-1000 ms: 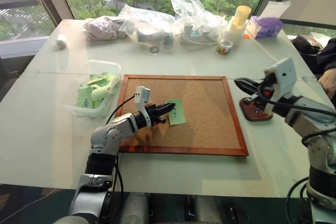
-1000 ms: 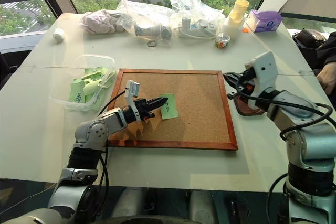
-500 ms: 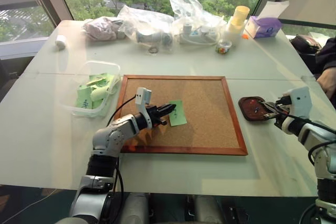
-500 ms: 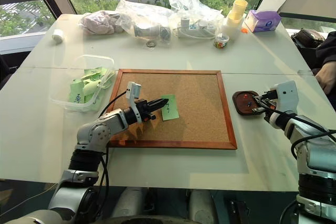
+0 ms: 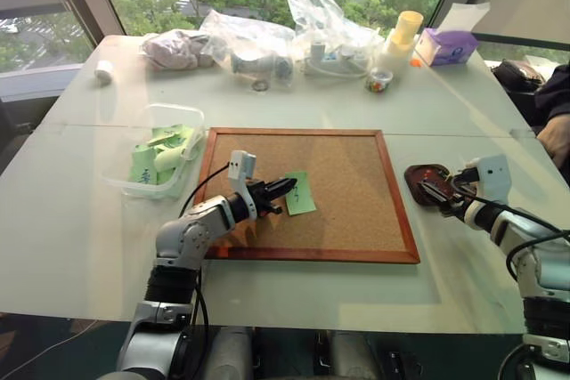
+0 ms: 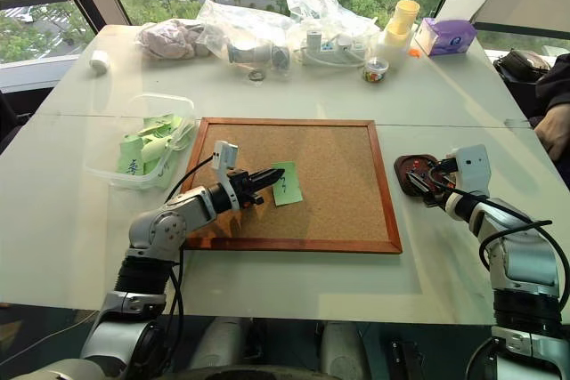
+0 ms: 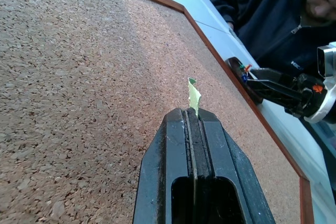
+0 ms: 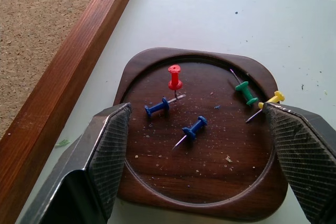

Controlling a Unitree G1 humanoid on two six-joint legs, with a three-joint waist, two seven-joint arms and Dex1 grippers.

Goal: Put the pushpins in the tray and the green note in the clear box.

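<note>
Right arm has dropped from above the cork board's [image 5: 307,191] right edge down to desk [image 5: 80,220] level, and its jaws have gone from closed to spread wide; left arm hasn't shifted. Right gripper [image 8: 197,124] now sits low over the tray [image 8: 152,192], one finger on each side of it, holding nothing. Tray lies on the desk just off the board's right frame, and five pushpins [image 8: 175,77] lie loose inside it: one red, two blue, one green, one yellow, the yellow one close to a fingertip. Left gripper [image 5: 285,188] is level over the middle of the cork board, jaws clamped tight on the green note [image 5: 301,191], which sticks out past the tips; left wrist view shows the paper edge-on, pinched in the seam between the fingers [image 7: 215,145]. Can't tell whether the note's far end touches the cork. Clear box [image 5: 187,113] sits on the desk just beside the board's left frame, with folded green slips [image 5: 151,159] inside. Plastic bags [image 5: 258,37], a small jar [image 5: 380,80] and a purple tissue pack [image 5: 450,44] sit along the far edge of the desk. A person in a dark top [image 7: 273,19] is at the desk's right side.
</note>
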